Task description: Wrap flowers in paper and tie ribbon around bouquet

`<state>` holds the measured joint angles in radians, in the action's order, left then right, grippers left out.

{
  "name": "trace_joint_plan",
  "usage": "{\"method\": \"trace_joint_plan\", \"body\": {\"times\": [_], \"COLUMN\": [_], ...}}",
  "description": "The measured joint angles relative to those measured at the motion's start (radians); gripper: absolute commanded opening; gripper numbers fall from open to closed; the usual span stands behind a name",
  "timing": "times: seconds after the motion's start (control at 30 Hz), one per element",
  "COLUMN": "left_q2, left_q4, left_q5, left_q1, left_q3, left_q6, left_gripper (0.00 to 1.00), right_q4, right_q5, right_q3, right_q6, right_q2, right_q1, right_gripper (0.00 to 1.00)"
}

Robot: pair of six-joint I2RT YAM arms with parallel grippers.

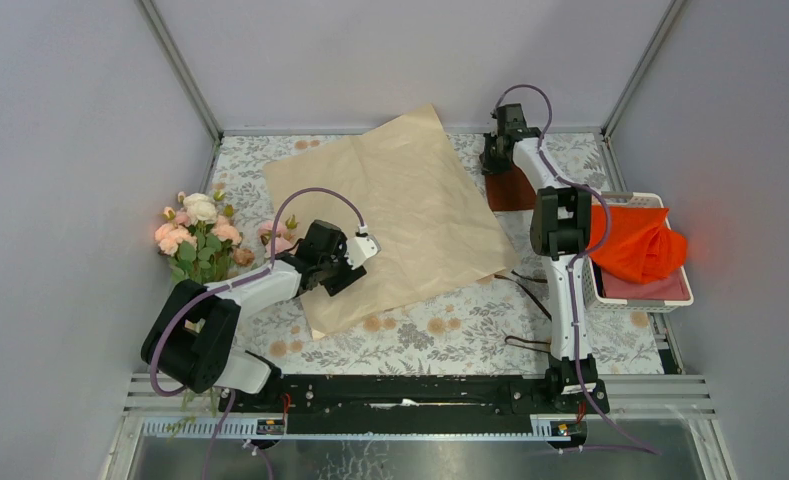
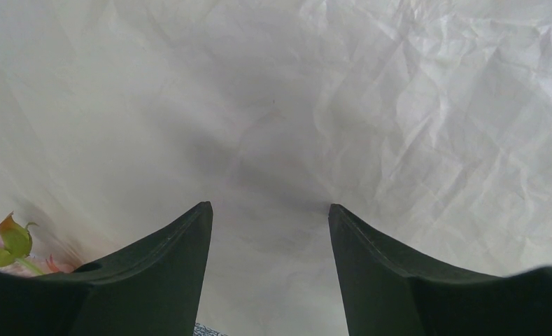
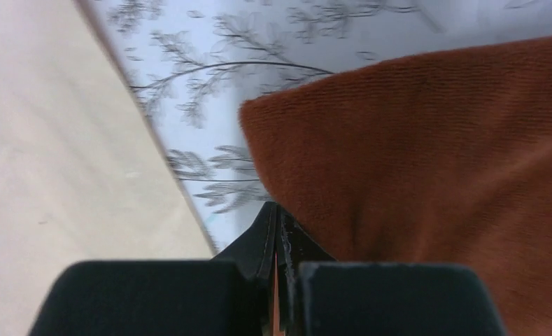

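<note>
Ribbon [image 1: 532, 296] trails just off the near corner of the one paper sheet [image 1: 400, 215]; the left gripper [image 2: 269, 206] hangs over that sheet, fingers apart, one bunch of flowers [image 1: 198, 235] to its left. Farther back sit one basket [image 1: 630, 197] holding an orange cloth [image 1: 640, 245] and one brown cloth [image 1: 513, 190], the right gripper [image 3: 276, 206] pinched together at its edge

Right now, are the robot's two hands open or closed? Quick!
Left gripper: open, holding nothing, over the paper.
Right gripper: shut, beside the brown cloth; grip unclear.
</note>
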<state>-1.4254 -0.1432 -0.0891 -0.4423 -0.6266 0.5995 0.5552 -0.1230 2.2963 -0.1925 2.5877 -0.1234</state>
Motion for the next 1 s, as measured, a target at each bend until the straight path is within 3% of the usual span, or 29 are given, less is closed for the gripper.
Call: {"method": "trace_joint_plan", "body": {"times": [0.4, 0.5, 0.57, 0.63, 0.73, 0.8, 0.87, 1.0], "left_q2": [0.017, 0.033, 0.047, 0.059, 0.075, 0.084, 0.092, 0.106], "left_q4": [-0.064, -0.11, -0.149, -0.185, -0.234, -0.255, -0.271, -0.285], "left_q5": [0.009, 0.009, 0.008, 0.008, 0.008, 0.008, 0.007, -0.009], "left_q1": [0.005, 0.006, 0.006, 0.006, 0.006, 0.006, 0.006, 0.006], "left_q3": [-0.01, -0.012, -0.011, -0.011, -0.011, -0.011, -0.011, -0.011], "left_q6": [-0.004, -0.007, -0.011, -0.015, -0.021, -0.024, -0.029, -0.042], "left_gripper": [0.69, 0.7, 0.7, 0.7, 0.7, 0.7, 0.7, 0.7], "right_q4": [0.152, 0.138, 0.1, 0.066, 0.022, 0.007, 0.005, 0.007], "right_q5": [0.286, 0.288, 0.267, 0.218, 0.118, 0.077, 0.083, 0.137], "right_q3": [0.124, 0.111, -0.008, -0.15, -0.351, -0.482, -0.581, -0.768], "right_q6": [0.194, 0.231, 0.24, 0.234, 0.197, 0.175, 0.151, 0.105], "right_q2": [-0.001, -0.052, -0.145, -0.247, -0.378, -0.453, -0.502, -0.586], "right_q1": [0.151, 0.101, 0.026, -0.055, -0.156, -0.181, -0.171, -0.126], "right_gripper": [0.0, 0.0, 0.03, 0.13, 0.49, 0.66, 0.77, 0.83]}}
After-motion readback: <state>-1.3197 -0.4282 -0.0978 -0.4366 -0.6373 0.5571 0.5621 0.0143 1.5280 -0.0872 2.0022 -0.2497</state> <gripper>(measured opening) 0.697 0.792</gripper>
